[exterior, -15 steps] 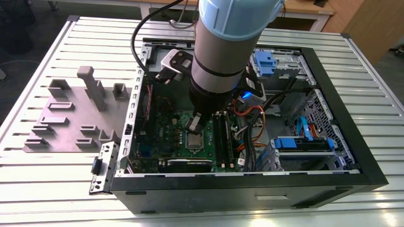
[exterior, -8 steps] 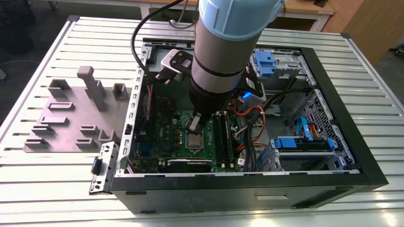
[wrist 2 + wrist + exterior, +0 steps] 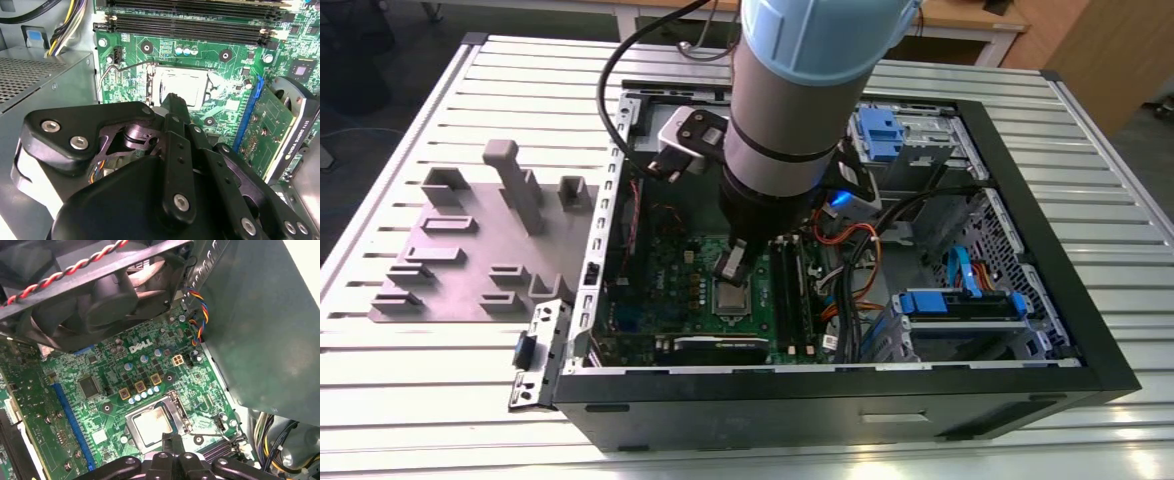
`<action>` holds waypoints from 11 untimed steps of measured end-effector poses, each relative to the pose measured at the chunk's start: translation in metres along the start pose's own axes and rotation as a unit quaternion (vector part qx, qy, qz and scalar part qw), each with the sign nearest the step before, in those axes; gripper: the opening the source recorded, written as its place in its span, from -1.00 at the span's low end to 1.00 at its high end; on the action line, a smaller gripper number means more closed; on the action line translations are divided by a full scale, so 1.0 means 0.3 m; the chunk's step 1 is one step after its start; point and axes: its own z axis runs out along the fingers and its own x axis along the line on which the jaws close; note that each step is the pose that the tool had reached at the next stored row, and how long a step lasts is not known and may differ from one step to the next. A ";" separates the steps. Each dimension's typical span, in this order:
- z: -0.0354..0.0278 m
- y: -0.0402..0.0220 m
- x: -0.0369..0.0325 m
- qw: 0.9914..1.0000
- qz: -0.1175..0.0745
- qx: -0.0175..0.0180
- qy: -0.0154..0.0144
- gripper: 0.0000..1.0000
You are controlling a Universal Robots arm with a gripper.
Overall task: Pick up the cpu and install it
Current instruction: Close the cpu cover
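Observation:
The cpu (image 3: 151, 423) lies flat in the motherboard socket, its silvery-grey top up; it also shows in the second wrist view as the cpu (image 3: 184, 85) and, small, in the exterior view as the cpu (image 3: 735, 297). My gripper (image 3: 731, 264) reaches down into the open computer case and hangs just above the socket's edge. Both wrist views show the black fingers meeting in one tip, gripper (image 3: 173, 98) and gripper (image 3: 172, 441), with nothing between them. The thin wire socket lever (image 3: 117, 68) stands off to the side of the socket.
A green motherboard (image 3: 107, 412) fills the case floor, with memory slots (image 3: 190, 24), a graphics card (image 3: 272, 125), a black fan (image 3: 90, 290) and a grey metal box (image 3: 260, 315) around the socket. A grey plastic tray (image 3: 467, 250) lies outside the case (image 3: 854, 400) at the exterior view's left.

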 end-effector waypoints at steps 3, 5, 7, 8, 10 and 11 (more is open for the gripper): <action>-0.001 0.002 -0.005 1.000 0.000 0.001 -0.001 -0.79; -0.005 0.003 -0.010 1.000 0.000 0.003 -0.002 -0.79; -0.010 0.004 -0.015 1.000 -0.001 0.005 -0.002 -0.79; -0.012 0.004 -0.018 1.000 -0.001 0.005 -0.003 -0.79; -0.014 0.006 -0.025 1.000 -0.001 0.007 -0.004 -0.79; -0.014 0.006 -0.029 1.000 -0.001 0.008 -0.004 -0.79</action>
